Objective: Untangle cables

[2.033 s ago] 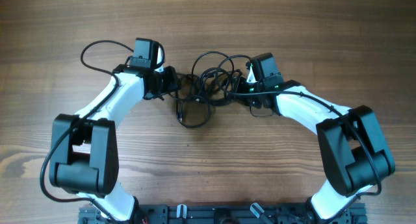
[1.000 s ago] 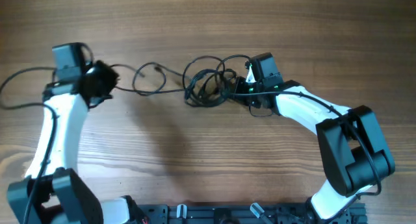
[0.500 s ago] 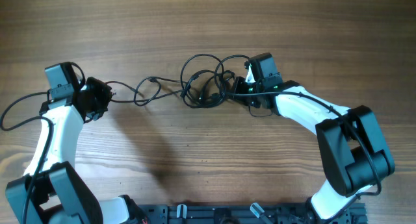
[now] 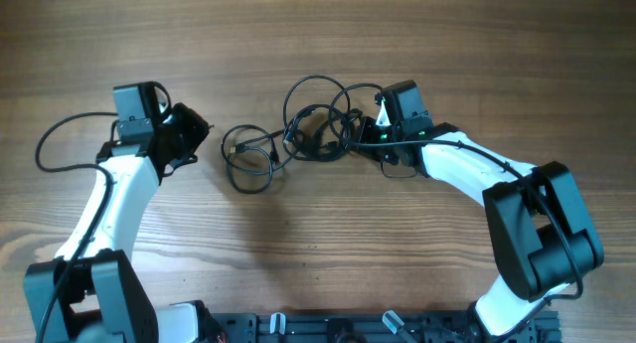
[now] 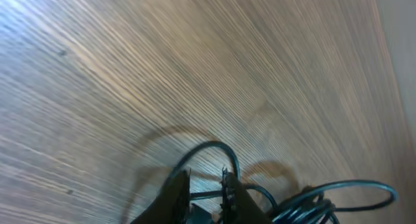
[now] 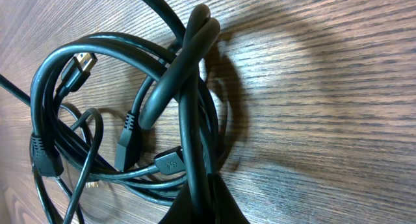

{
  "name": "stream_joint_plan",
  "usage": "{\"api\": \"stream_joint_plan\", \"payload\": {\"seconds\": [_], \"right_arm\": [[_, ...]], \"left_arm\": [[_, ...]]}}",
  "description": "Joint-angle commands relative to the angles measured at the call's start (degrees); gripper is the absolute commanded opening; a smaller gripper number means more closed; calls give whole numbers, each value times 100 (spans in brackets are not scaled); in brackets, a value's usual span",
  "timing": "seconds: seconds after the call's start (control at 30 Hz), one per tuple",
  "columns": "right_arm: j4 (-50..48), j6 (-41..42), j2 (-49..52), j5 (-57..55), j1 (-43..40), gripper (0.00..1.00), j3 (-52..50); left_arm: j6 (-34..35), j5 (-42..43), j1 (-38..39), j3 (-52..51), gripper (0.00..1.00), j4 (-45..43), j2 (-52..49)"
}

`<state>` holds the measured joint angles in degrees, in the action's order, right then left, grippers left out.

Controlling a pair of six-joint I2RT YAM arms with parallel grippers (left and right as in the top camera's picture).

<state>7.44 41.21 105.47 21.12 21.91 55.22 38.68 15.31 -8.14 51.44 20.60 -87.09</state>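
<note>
My left hand [image 4: 199, 129] hangs over the surface [image 4: 318, 254] at the left, just beside the cables [image 4: 320, 124] but apart from them in the view from above. Its fingers show only a narrow gap. A thin cord crosses in front of them, and I cannot tell if it is pinched or free. Next to this hand lies one loose loop [image 4: 246, 156], flat on the wood and joined to the rest by a strand. In the middle sits the knot, several cords and small plugs wound over each other. My right hand [image 4: 366, 132] is closed on a cord at the right edge of this knot. I judge the work as only begun: one loop is spread out to the side, and most of the cords are left to separate.
</note>
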Motion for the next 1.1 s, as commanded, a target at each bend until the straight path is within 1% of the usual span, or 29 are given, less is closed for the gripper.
{"api": "stream_joint_plan", "payload": {"seconds": [0.0,0.03,0.13,0.17,0.2,0.27,0.3,0.33,0.4,0.47,0.57,0.63,1.07], "right_arm": [[-33,76,105,-179,-50,4,-50],[-35,76,105,-184,-50,4,-50],[-111,-7,103,-181,-50,4,-48],[-109,-70,90,-173,-50,5,-20],[0,-157,57,-138,-59,9,52],[345,-382,-101,-50,-61,22,262],[577,-474,-243,-55,-61,34,402],[697,-527,-345,-55,-61,56,487],[920,-525,-575,-76,-61,81,638],[955,-511,-787,-72,-61,91,684],[929,-518,-863,-74,-61,94,682],[925,-516,-857,-74,-61,100,682],[914,-503,-857,-74,-61,100,680]], "left_arm": [[-229,-39,133,-24,11,-72,-9],[-227,-37,133,-24,4,-72,-9],[-227,-37,133,-24,4,-74,-9],[-227,-37,133,-24,4,-74,-9],[-227,-35,133,-24,4,-74,-9],[-227,-35,133,-24,4,-74,-9],[-227,-35,133,-24,4,-74,-9],[-227,-35,133,-24,4,-76,-9],[-227,-35,133,-24,4,-92,-9],[-227,-35,133,-24,4,-92,-9],[-227,-35,133,-24,4,-90,-9],[-227,-35,133,-24,4,-90,-9],[-227,-37,133,-24,4,-96,-9]]}}
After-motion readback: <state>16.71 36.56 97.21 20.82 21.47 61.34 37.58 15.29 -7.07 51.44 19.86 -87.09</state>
